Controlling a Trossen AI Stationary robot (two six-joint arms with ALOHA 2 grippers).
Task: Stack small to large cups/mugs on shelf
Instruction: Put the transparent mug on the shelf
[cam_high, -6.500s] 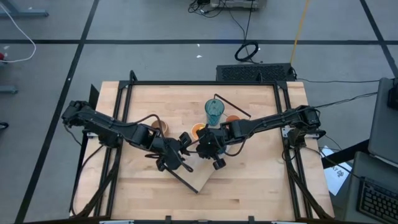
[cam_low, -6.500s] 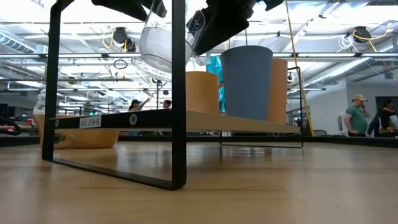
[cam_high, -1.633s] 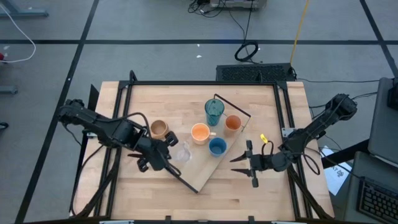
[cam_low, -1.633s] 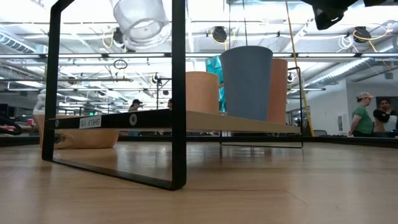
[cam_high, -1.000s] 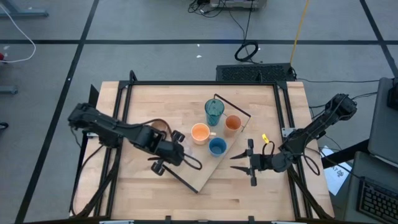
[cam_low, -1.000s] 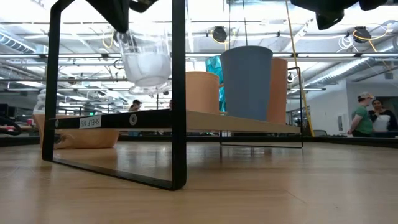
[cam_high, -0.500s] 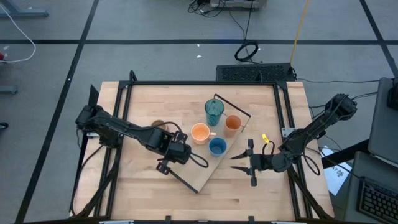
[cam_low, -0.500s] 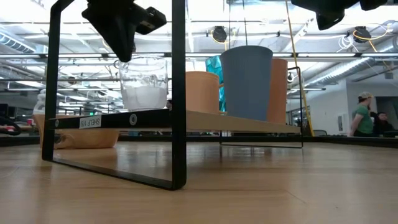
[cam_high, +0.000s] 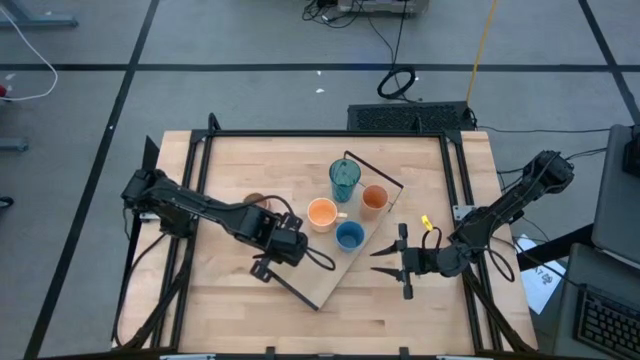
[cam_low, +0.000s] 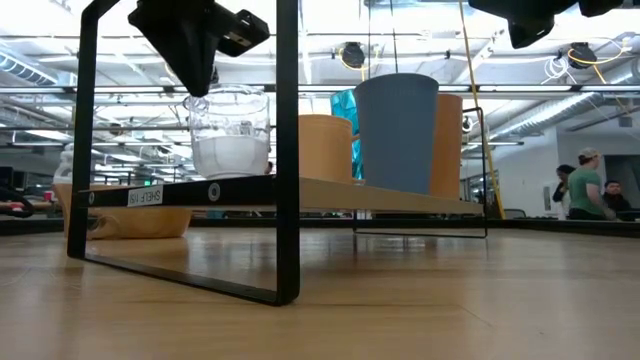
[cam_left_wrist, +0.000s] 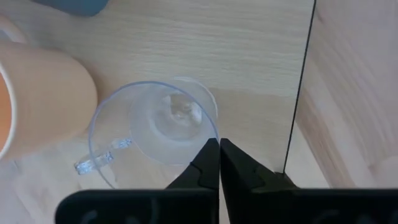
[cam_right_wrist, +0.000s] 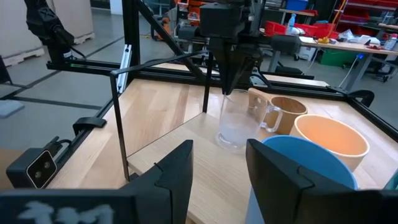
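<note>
Now left tool (cam_left_wrist: 219, 163) pinching clear cup (cam_left_wrist: 154, 132) rim, apparently on shelf (cam_low: 330, 190)

Only 1 marking is seen: a small white label (cam_low: 146, 196) fixed to the front edge of the shelf (cam_low: 330, 192) in the low view. Its dark characters are upright and begin with "SHELF", but the rest cannot be made out with certainty. No other text, brand, number or sign can be read on the cups, the table or the room behind.
</note>
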